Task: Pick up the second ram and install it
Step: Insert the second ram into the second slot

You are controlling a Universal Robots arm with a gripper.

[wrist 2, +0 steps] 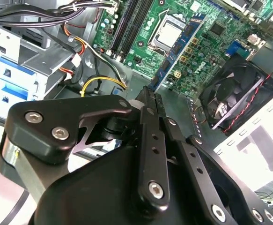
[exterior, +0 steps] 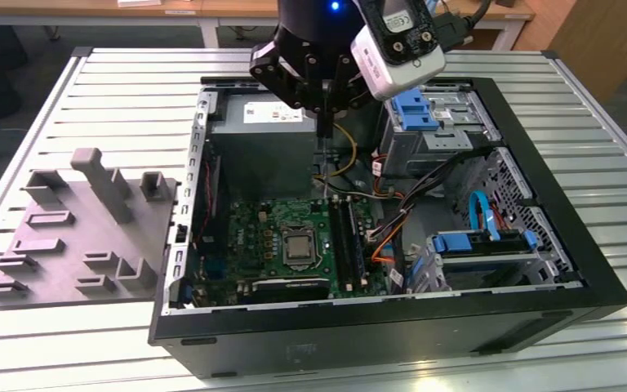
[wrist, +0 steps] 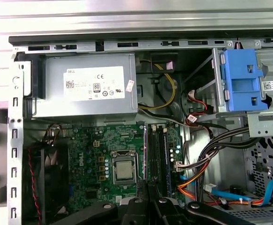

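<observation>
My gripper (exterior: 322, 104) hangs over the open computer case (exterior: 531, 302), above the power supply's edge. Its fingers are shut on the second ram (exterior: 322, 155), a thin dark strip that hangs straight down, seen edge-on. In the second wrist view the ram (wrist 2: 176, 54) juts out from the closed gripper (wrist 2: 151, 93) over the motherboard. In the first wrist view the ram (wrist: 145, 154) shows as a slim line running from the gripper (wrist: 148, 199) alongside the black socket rails (wrist: 157, 154). The rails (exterior: 344, 237) lie right of the processor (exterior: 295, 247), well below the stick.
A grey moulded tray (exterior: 74, 237) lies on the slatted table at the exterior view's left. Inside the case are a grey power supply (exterior: 259, 139), blue drive brackets (exterior: 414, 110), bundled cables (exterior: 395, 224) beside the rails, and a fan (wrist 2: 234, 93).
</observation>
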